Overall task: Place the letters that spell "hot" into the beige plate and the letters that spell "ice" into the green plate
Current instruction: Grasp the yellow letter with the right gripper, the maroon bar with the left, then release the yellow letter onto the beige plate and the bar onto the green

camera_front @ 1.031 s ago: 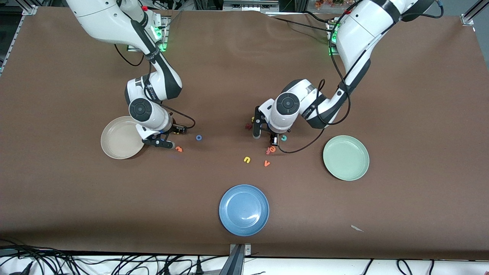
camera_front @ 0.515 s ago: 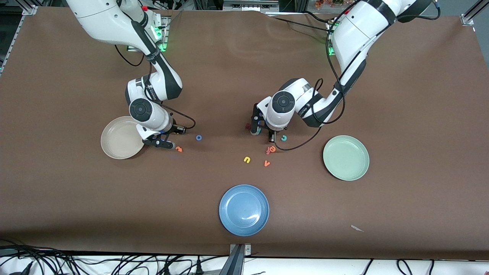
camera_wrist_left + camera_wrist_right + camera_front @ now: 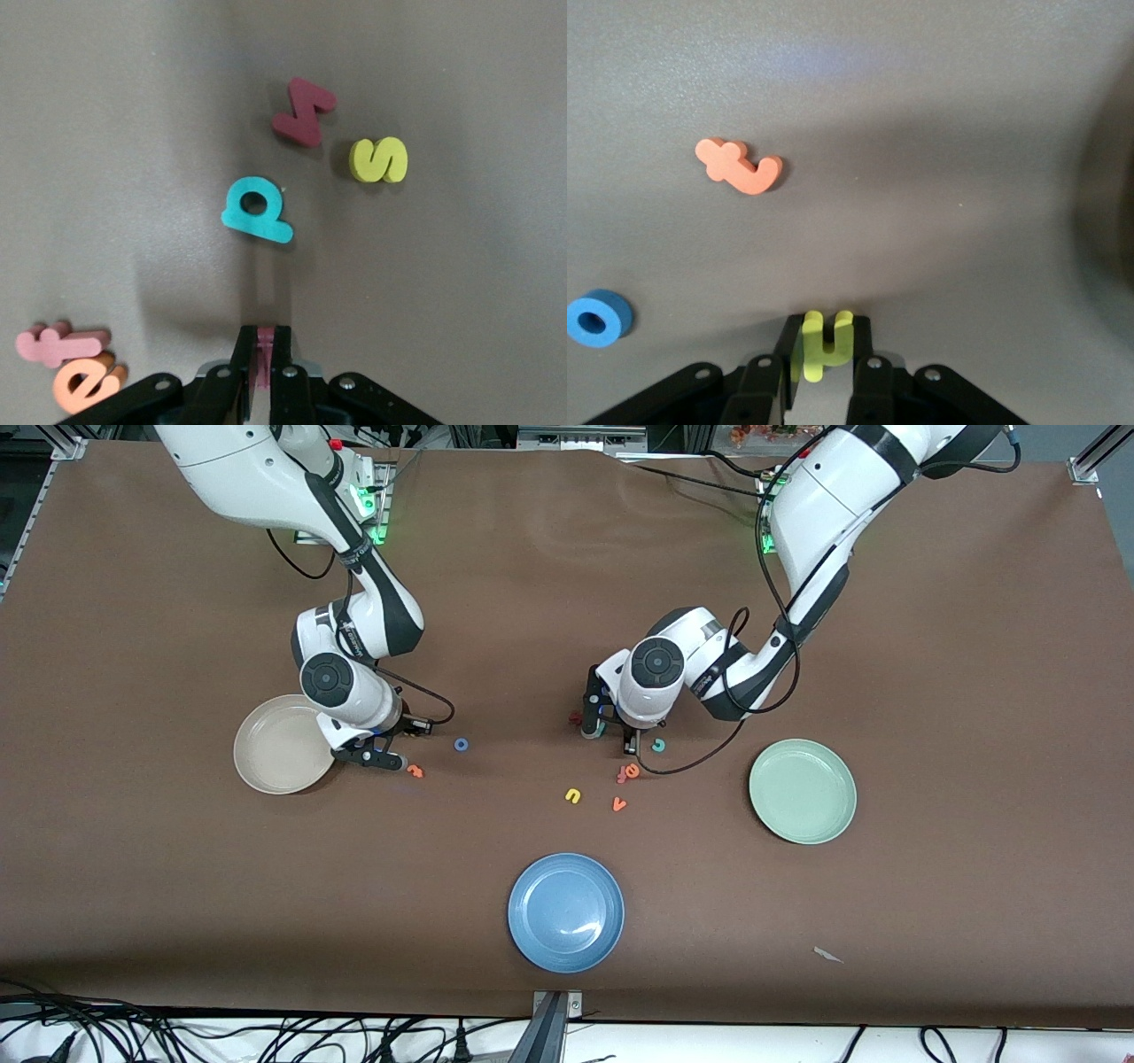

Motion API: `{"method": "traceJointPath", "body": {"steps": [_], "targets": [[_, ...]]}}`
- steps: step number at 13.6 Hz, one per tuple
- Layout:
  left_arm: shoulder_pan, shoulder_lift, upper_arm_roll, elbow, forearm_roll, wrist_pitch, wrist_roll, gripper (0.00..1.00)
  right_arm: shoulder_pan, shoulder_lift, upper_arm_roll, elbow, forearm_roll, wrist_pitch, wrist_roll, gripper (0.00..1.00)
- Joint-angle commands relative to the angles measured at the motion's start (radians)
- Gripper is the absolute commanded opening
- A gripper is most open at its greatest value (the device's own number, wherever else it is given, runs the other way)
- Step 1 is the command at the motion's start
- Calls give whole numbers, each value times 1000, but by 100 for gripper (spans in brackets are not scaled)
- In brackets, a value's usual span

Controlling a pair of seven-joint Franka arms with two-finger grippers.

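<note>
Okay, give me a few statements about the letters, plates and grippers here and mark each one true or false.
1. The right gripper is shut on the yellow h. True.
2. The blue o lies in the beige plate. False: it lies on the table.
3. The left gripper pinches a dark red letter. True.
4. The green plate holds the teal c. False: the c lies on the table.
5. The orange t is held. False: it lies loose.

You have bare brown counter (image 3: 930,646) around the round pale-green plate (image 3: 803,790); small foam letters (image 3: 620,775) crowd the middle beside the left gripper (image 3: 611,731).
</note>
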Motion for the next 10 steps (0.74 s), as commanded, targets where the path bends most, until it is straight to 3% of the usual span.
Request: {"method": "traceJointPath", "body": {"steps": [1, 3, 6, 10], "targets": [[30, -64, -3, -5, 30, -12, 3, 0, -6, -4, 7, 4, 16, 3, 2, 8], [41, -107, -3, 10, 19, -80, 3, 0, -6, -26, 6, 10, 16, -10, -5, 8], [109, -161, -2, 9, 19, -145, 10, 0, -9, -90, -19, 52, 14, -141, -11, 8], [198, -184, 49, 6, 21, -181, 139, 0, -10, -139, -138, 64, 7, -236, -137, 8]]}}
